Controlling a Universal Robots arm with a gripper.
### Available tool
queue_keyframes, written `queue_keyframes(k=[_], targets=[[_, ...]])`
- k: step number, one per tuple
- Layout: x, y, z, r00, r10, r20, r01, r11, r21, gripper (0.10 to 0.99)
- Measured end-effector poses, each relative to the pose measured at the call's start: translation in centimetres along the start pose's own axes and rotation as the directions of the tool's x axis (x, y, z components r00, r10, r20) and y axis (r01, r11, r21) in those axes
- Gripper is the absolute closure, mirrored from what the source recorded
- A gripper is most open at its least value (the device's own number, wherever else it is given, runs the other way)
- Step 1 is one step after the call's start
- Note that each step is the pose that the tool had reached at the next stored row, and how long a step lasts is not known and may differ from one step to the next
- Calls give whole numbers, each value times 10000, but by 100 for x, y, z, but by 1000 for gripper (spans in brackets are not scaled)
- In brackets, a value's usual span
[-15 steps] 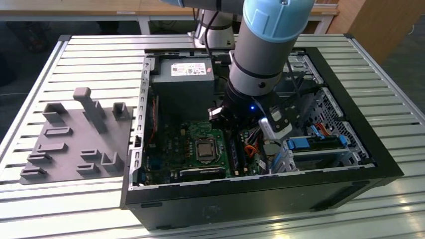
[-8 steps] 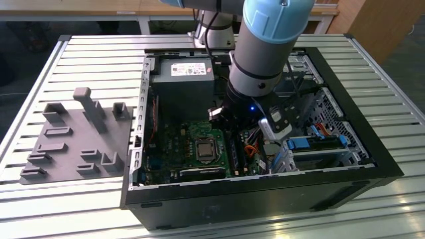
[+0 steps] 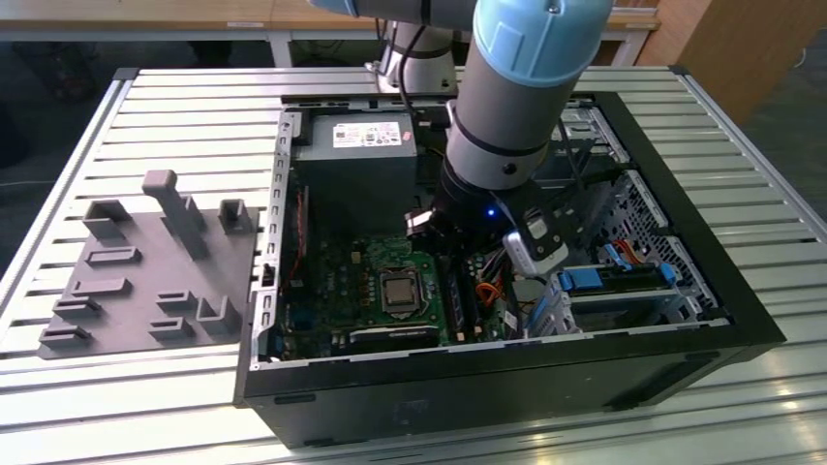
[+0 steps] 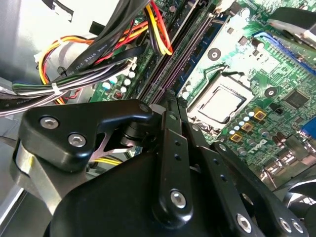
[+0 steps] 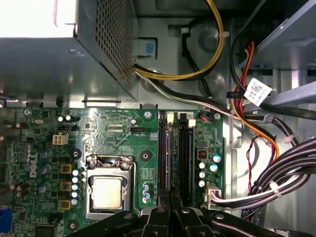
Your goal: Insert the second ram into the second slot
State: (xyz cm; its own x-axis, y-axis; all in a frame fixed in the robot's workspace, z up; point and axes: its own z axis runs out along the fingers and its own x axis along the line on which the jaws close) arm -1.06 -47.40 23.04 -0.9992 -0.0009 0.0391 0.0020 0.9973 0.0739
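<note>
My gripper is down inside the open computer case, its black fingers pressed together and shut. The fingertips hover just over one end of the two long dark memory slots, which run side by side on the green motherboard beside the processor socket. In the second wrist view the slots stretch away from the fingertips. The second ram is hidden; I cannot tell whether a stick sits in either slot. In the exterior view the gripper covers only the far end of the slot area.
A grey power supply fills the case's far end. Bundled cables crowd the side of the slots away from the socket. Blue drive-bay clips sit toward the exterior view's right. A grey fixture tray lies outside the case on the slatted table.
</note>
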Motion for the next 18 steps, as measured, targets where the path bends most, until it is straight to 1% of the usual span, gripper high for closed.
queue_keyframes(k=[7,13,16,18], targets=[[-1,-3,29,9997,252,19,-252,9997,-10,969],[-3,-3,47,9981,614,46,-614,9981,-29,969],[-4,-5,72,9980,631,44,-630,9980,-26,969],[-1,-6,92,9981,616,28,-616,9981,-24,969]])
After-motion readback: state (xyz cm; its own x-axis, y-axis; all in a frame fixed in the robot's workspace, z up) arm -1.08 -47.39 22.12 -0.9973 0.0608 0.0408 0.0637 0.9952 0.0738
